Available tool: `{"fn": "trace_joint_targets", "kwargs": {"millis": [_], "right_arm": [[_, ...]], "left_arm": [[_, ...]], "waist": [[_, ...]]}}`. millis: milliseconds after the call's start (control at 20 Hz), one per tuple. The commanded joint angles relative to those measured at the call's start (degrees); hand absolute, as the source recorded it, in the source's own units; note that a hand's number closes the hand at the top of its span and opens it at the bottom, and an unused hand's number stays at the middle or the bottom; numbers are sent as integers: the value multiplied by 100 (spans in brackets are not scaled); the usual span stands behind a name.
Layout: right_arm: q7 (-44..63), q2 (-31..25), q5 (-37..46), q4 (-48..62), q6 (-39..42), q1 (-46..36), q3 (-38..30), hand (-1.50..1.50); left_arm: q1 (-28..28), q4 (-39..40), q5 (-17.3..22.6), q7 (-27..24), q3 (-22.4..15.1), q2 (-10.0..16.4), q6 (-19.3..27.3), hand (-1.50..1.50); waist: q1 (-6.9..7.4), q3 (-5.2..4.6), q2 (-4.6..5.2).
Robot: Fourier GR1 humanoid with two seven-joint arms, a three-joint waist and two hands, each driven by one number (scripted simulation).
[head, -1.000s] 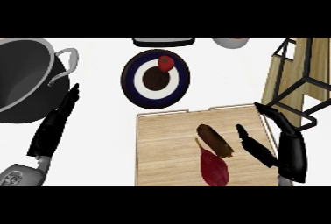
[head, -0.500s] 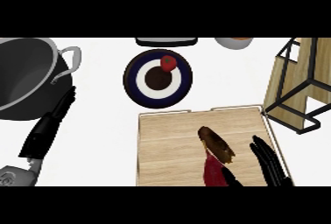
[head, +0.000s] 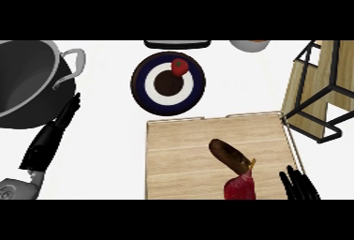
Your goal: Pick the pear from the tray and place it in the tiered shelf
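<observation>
Head view: my right hand (head: 298, 186) is at the near right by the tray (head: 180, 159) rim, fingers straight, holding nothing. I reckon that's for grabbing the red pear (head: 240, 188) just left of it.

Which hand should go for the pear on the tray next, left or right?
Right. The right hand is beside the dark red pear at the near middle of the tray, and the shelf stands on that side too. The left hand lies off the tray, by the pot.

left robot hand (head: 50, 138): black | right robot hand (head: 298, 186): black | left forearm (head: 12, 188): grey, rounded
</observation>
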Motion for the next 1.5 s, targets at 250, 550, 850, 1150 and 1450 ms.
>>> {"fn": "trace_joint_targets", "kwargs": {"millis": [250, 550, 850, 1150, 1450], "right_arm": [[2413, 1042, 2628, -1211, 2666, 368, 916, -150], [4127, 1799, 3979, -1166, 4331, -706, 2164, -150], [4835, 1803, 3934, -82, 3591, -897, 2675, -150], [5406, 1790, 3770, -136, 4370, -1894, 2725, -150], [5197, 1579, 3879, 10, 3678, -1903, 2440, -150]], "left_arm": [[-212, 227, -27, -2, 60, -26, -132, 0], [-355, 287, -112, 119, 67, -157, -157, 0], [260, -247, -309, 44, 121, -347, -165, 0], [-331, 468, -449, 58, 367, -519, -551, 0], [-308, 711, -507, -285, 760, -594, -681, 0]], "waist": [[84, 23, 27], [158, 57, 6], [145, 77, -35], [129, 73, -15], [115, 73, -17]]}}
